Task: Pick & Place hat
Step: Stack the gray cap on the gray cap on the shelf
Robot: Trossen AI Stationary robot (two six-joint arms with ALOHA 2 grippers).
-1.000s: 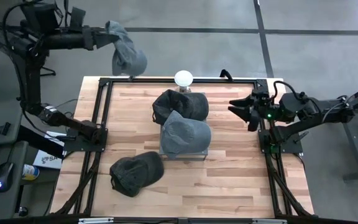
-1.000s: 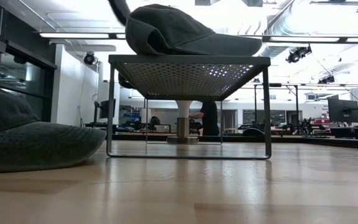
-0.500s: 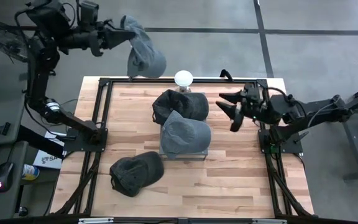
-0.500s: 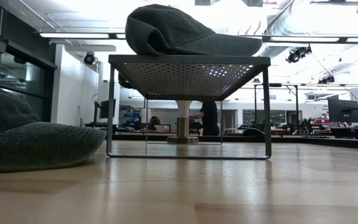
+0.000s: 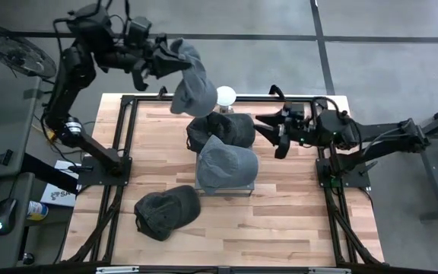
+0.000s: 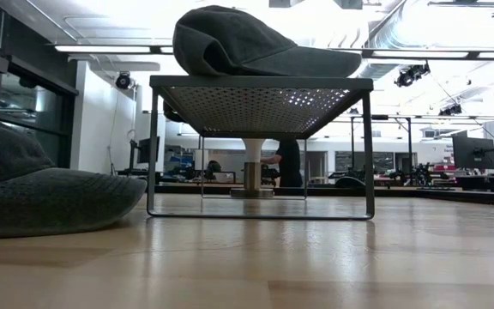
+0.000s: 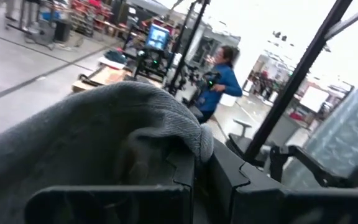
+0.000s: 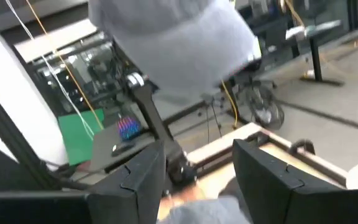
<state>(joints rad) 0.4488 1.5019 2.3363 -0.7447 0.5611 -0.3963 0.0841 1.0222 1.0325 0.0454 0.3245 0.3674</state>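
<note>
My left gripper (image 5: 166, 61) is shut on a light grey cap (image 5: 191, 80), held in the air over the table's far edge, just left of the white-topped stand (image 5: 225, 95). In the left wrist view the grey cap (image 7: 104, 130) drapes over the fingers. My right gripper (image 5: 271, 135) is open and hovers right of a dark cap (image 5: 220, 129) that lies on a metal rack by the stand. Its wrist view shows the spread fingers around the right gripper (image 8: 197, 180), with the hanging grey cap (image 8: 173, 43) beyond. A second grey cap (image 5: 226, 164) rests on the same rack (image 6: 260, 86). My left gripper holds the light grey cap by an edge at its upper end (image 5: 175, 55), coming level from the table's left. The cloth folds over the fingers (image 7: 166, 162), hiding the exact place of contact. The cap is lifted clear and hangs down and to the right of the gripper.
Another dark cap (image 5: 166, 211) lies on the near left of the wooden table (image 5: 295, 221), seen close in the low view as the dark cap (image 6: 41, 189). Black frame rails (image 5: 124, 152) run along the table's sides. A person stands in the room behind.
My left arm has swung toward the table's right, carrying the hanging grey cap from beyond the far left corner to just left of the white stand. My right gripper has moved toward the table's left, nearer the dark cap by the stand, and stayed open.
</note>
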